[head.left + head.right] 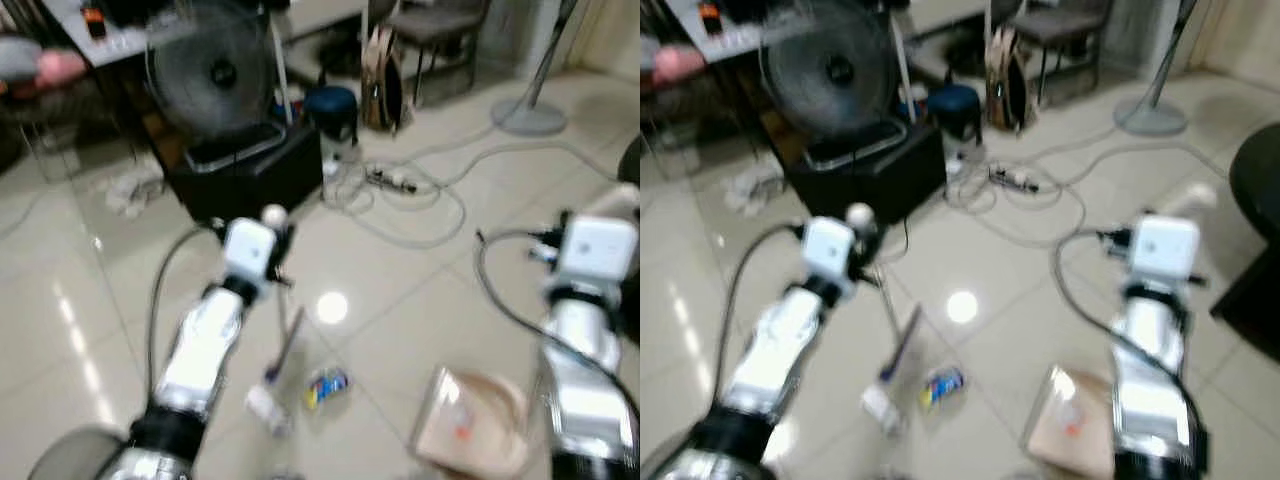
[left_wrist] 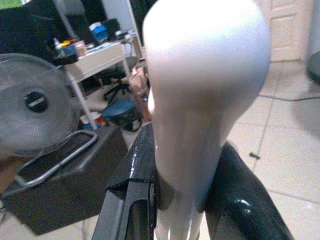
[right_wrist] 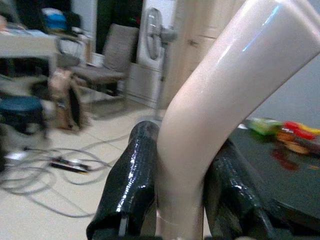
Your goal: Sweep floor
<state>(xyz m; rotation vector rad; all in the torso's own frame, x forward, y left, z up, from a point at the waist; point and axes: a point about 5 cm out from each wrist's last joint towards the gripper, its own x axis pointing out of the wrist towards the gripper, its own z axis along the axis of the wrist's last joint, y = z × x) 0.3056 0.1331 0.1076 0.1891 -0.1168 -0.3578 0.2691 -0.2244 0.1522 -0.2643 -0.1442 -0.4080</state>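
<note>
Our left gripper [image 2: 182, 200] is clamped on the broom [image 1: 283, 345], our right gripper [image 3: 177, 200] on the dustpan [image 1: 470, 420] handle. A wrapper [image 1: 327, 387] lies low center on the floor [image 1: 420, 290], so sweeping seems barely begun.

There were two silver arms, each ending in one tool: the left tool [image 2: 182, 200] was clamped on one white broom handle [image 2: 200, 100], the right tool [image 3: 175, 200] on one beige dustpan handle [image 3: 225, 95]. On the floor [image 1: 420, 300] lay one beige dustpan [image 1: 470, 420], one small blue-and-yellow wrapper [image 1: 327, 387] and one crumpled white scrap [image 1: 265, 405]. Further off stood two fans, a desk fan [image 1: 210, 70] and a pedestal fan [image 1: 530, 115], one black box [image 1: 245, 170], one blue stool [image 1: 332, 108], one grey chair [image 1: 435, 30], one power strip [image 1: 392, 180] among tangled cables, and one tabletop [image 1: 110, 40].
</note>
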